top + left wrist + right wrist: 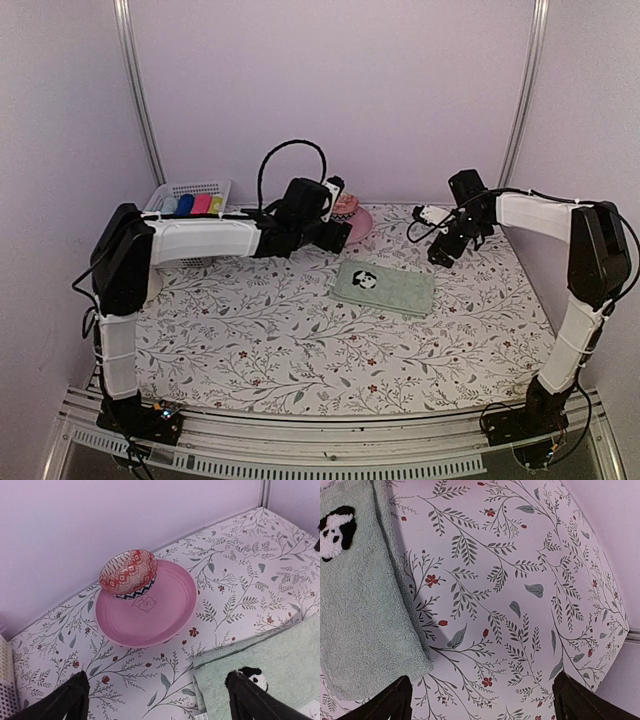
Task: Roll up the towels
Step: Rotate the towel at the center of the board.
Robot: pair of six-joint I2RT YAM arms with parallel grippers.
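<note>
One towel (385,287), pale sage green with a black-and-white round motif, lies flat on the floral table cover in the middle of the table. My left gripper (335,236) hovers open just behind the towel's left end, between it and a pink plate. In the left wrist view the towel (280,665) lies under the right finger (247,695), and the left gripper (160,700) holds nothing. My right gripper (441,250) hangs open above the cover, behind the towel's right end. In the right wrist view the towel (360,605) lies to the left, and the right gripper (482,702) is empty.
A pink plate (362,225) (170,605) at the back centre carries a tilted red patterned bowl (345,205) (129,573). A white basket (190,195) with colourful items stands at the back left. Walls enclose the table at the back and on both sides.
</note>
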